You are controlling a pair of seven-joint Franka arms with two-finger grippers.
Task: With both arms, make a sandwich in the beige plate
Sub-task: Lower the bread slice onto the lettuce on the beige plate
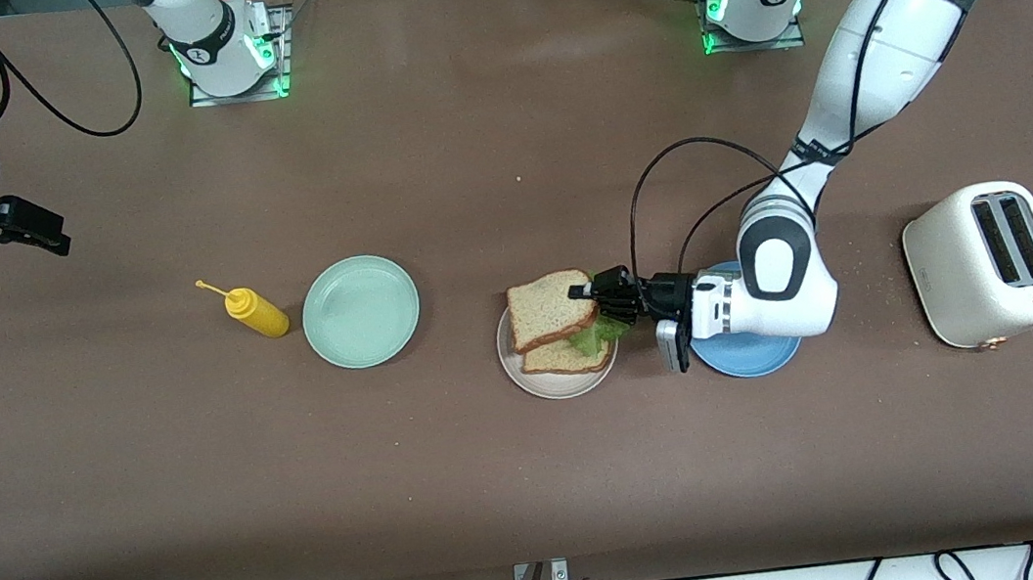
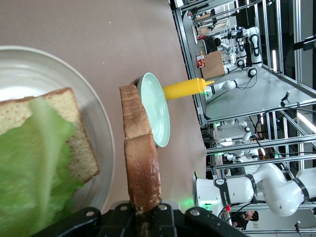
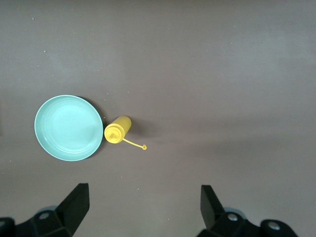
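Front view, nearest first: at about 6 o'clock of the table's centre we find the beige plate (image 1: 538,384), which carries a lower bread slice (image 1: 566,357) topped by a green lettuce leaf (image 1: 596,334). Above them we see the upper bread slice (image 1: 546,309), pinched at its edge by the left gripper (image 1: 598,293), whose jaws are clenched on the crust; the slice hangs over the plate and the lettuce. Just beside the plate, toward 3 o'clock, the blue plate (image 1: 750,358) lies under the left arm's wrist, and the white toaster (image 1: 986,262) stands further along at 3 o'clock. Toward 9 o'clock we note the mint green plate (image 1: 360,311) and, beside it, the yellow squeeze bottle (image 1: 255,311). The right gripper (image 1: 16,228) waits over the table's 9 o'clock edge, its fingers (image 3: 74,207) spread wide with nothing between them.
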